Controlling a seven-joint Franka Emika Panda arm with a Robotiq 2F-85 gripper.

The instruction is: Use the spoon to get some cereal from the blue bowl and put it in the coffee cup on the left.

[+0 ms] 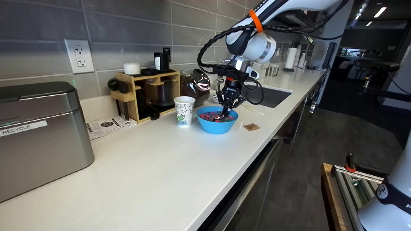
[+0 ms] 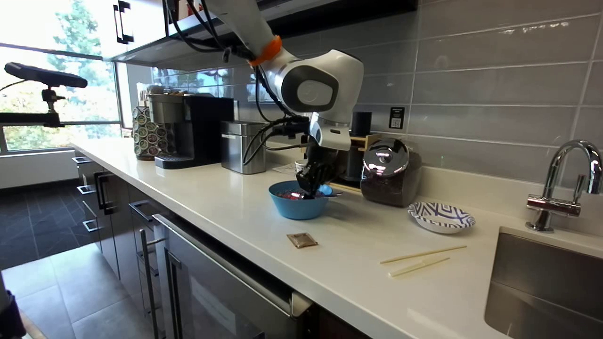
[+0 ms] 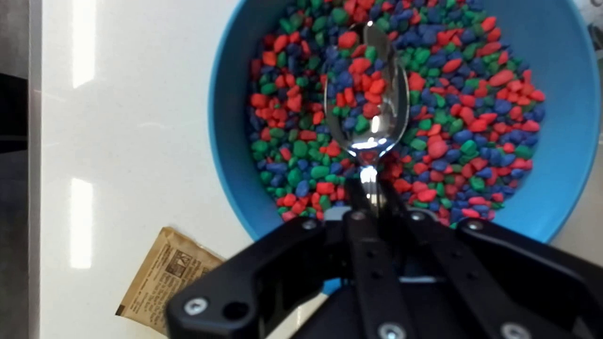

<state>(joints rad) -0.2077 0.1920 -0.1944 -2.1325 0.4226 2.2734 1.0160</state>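
Tool pinching a loaded spoon at the blue bowl

Farthest left in an exterior view, a steel bin marked RECYCLE stands on the worktop. Farther right stands the paper cup, upright, left of the tool and just beside the bowl. The tool points down at the bowl from above, squeezed onto the spoon's handle. In the wrist view the spoon's head extends straight out from the tool, over the red, green and blue bits lying in the bowl, and carries a heap of them; whether its underside touches the rest cannot be told. Back in an exterior view, a brown packet lies flat right of the bowl.
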